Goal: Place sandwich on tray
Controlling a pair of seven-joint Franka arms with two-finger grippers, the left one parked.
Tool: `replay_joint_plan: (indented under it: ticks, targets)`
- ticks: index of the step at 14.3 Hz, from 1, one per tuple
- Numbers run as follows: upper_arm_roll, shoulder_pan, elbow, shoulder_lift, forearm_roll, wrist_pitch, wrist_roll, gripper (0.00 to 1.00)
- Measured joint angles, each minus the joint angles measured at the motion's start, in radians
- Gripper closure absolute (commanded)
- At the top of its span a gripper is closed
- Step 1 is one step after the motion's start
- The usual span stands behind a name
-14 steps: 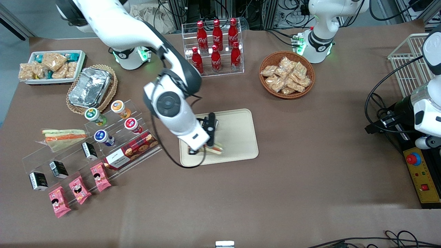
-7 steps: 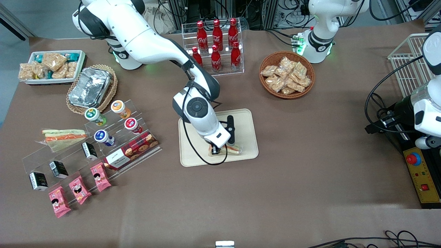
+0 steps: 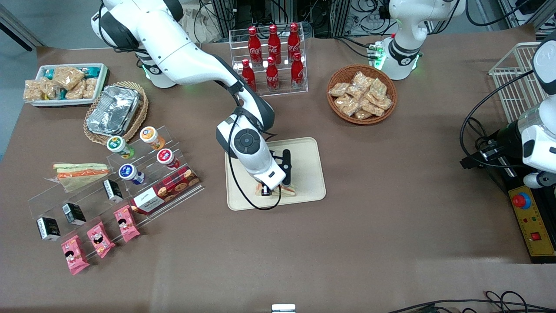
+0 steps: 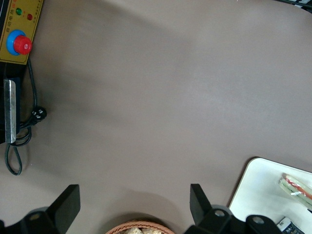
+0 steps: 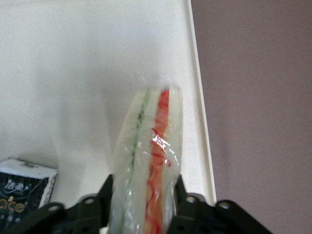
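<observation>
The clear-wrapped sandwich (image 5: 148, 161), with its green and red-orange filling layers, is pinched edge-on between the jaws of the right arm's gripper (image 5: 144, 197). It is held low over the cream-beige tray (image 3: 306, 167), close to the tray rim nearest the front camera. Whether it touches the tray surface cannot be told. A small black packet (image 5: 22, 192) is seen on the tray beside the gripper. The tray lies on the brown desk (image 3: 391, 226).
</observation>
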Motion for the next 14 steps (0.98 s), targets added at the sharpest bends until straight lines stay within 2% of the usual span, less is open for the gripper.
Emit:
replay_joint_plan:
  ticks: [2,4,8,10,14]
  targets:
    - [-0.003,-0.023,0.002,-0.020,0.000,-0.011,0.006,0.01]
    - [-0.002,-0.074,0.010,-0.073,0.011,-0.105,0.009,0.01]
    - [-0.007,-0.225,0.026,-0.245,0.119,-0.369,0.011,0.01]
    - [-0.008,-0.296,0.026,-0.322,0.130,-0.467,0.021,0.01]
    - [-0.014,-0.425,0.025,-0.447,0.130,-0.612,0.202,0.01]
